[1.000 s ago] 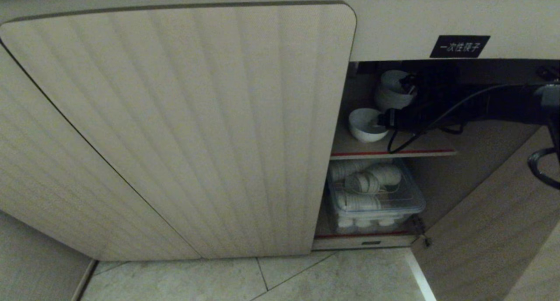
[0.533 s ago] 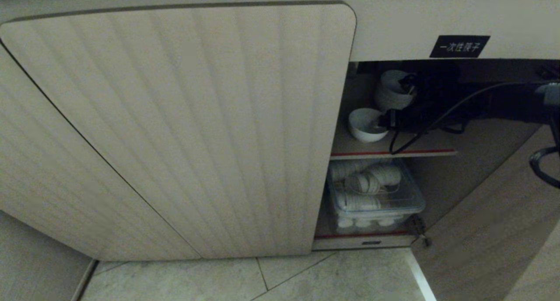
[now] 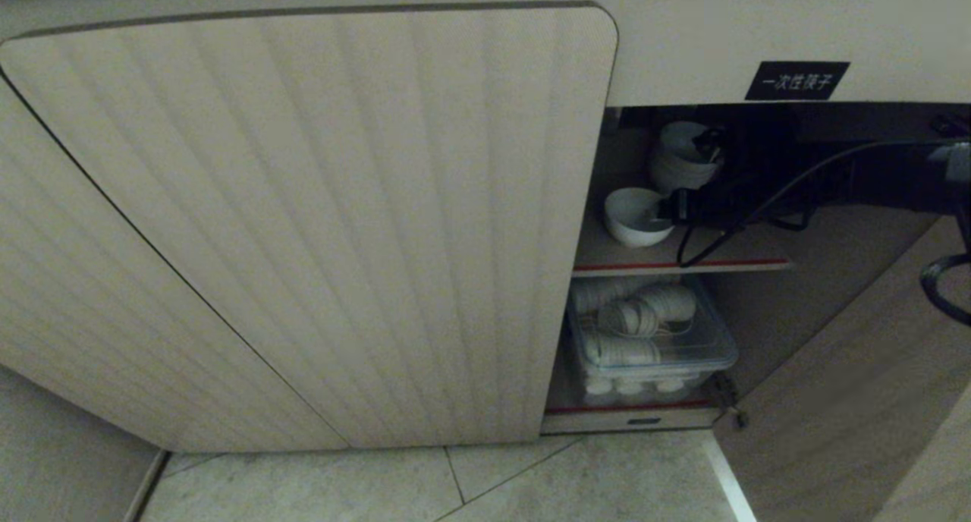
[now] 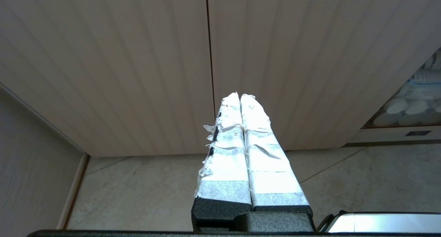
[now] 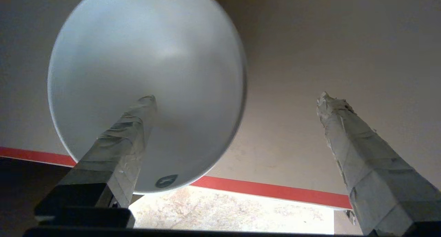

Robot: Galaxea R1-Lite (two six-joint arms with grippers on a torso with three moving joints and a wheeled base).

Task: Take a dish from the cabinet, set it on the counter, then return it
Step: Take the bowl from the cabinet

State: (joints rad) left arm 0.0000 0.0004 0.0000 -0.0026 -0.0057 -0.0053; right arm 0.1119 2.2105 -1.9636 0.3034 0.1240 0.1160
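Observation:
The dish (image 3: pixel 633 217), a small white bowl, stands on the upper red-edged shelf (image 3: pixel 728 265) of the open cabinet (image 3: pixel 303 226). My right gripper (image 3: pixel 686 174) reaches into the cabinet from the right and is open wide. In the right wrist view one taped finger (image 5: pixel 137 123) lies over the dish's (image 5: pixel 148 58) hollow and the other finger (image 5: pixel 348 133) stands far outside its rim, so the gripper (image 5: pixel 237 97) straddles the rim without closing on it. My left gripper (image 4: pixel 240 95) is parked low before the fluted door, shut and empty. The counter is out of view.
A stack of white bowls (image 3: pixel 679 161) sits behind the dish on the same shelf. Below, a clear plastic box (image 3: pixel 652 340) holds white ware. The right door (image 3: pixel 850 370) hangs open; a black label (image 3: pixel 796 80) is above the opening. Tiled floor (image 3: pixel 531 484) lies below.

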